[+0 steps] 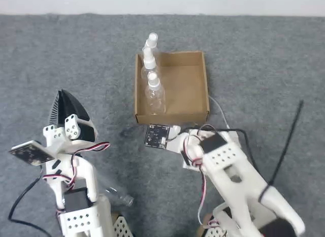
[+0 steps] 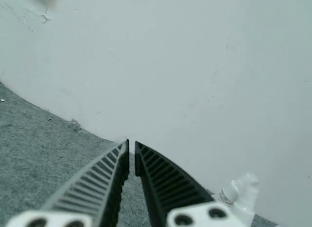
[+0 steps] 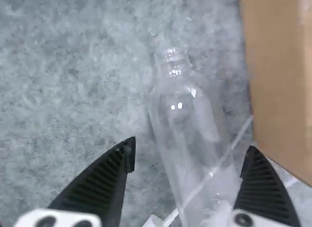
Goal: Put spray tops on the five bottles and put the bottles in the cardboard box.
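The cardboard box [image 1: 195,115] stands at the table's middle back. Three clear bottles with white spray tops [image 1: 154,89] stand along its left wall. In the right wrist view a clear bottle [image 3: 187,124] with no top lies on the carpet beside the box wall [image 3: 275,81]. My right gripper [image 3: 190,146] is open around it, one finger on each side. A thin clear tube [image 3: 219,161] crosses the bottle. My left gripper [image 1: 62,94] is raised at the left with its black fingers [image 2: 109,176] shut on nothing. Spray tops show past them.
Another clear bottle [image 1: 119,196] lies on the grey carpet by the left arm's base. The right arm [image 1: 223,155] with its cables leans over the spot in front of the box. A black cable [image 1: 287,140] runs at the right. A white wall [image 2: 195,66] stands behind.
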Controlling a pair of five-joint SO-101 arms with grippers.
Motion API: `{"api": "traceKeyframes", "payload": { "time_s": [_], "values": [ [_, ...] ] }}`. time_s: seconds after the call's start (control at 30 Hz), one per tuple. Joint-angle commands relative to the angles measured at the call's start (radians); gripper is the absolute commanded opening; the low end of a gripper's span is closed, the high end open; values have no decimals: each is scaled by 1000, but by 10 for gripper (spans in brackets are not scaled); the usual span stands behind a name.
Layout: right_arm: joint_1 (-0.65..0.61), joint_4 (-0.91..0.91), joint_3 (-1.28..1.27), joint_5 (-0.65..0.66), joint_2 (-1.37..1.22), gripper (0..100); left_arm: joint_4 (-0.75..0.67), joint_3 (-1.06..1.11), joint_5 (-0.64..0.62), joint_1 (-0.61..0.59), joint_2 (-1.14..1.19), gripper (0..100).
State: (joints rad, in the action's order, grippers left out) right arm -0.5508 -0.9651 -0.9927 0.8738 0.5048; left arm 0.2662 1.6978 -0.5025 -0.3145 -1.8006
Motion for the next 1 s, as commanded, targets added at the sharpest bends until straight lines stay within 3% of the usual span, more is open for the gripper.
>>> {"api": "traceKeyframes", "payload": {
  "time_s": [0.0,0.37,0.63,0.83,0.97],
  "values": [
    [-4,-2,107,17,-81,296,-14,-13,8,3,-23,13],
    [-4,1,150,35,-223,295,-14,-13,8,3,-23,13],
    [-5,1,150,32,-223,109,-14,-13,8,3,-23,13],
    [-7,-7,150,-81,-223,136,-14,-13,8,3,-23,13],
    [-7,-10,150,-129,-222,222,-14,-13,8,3,-23,13]
  ]
}}
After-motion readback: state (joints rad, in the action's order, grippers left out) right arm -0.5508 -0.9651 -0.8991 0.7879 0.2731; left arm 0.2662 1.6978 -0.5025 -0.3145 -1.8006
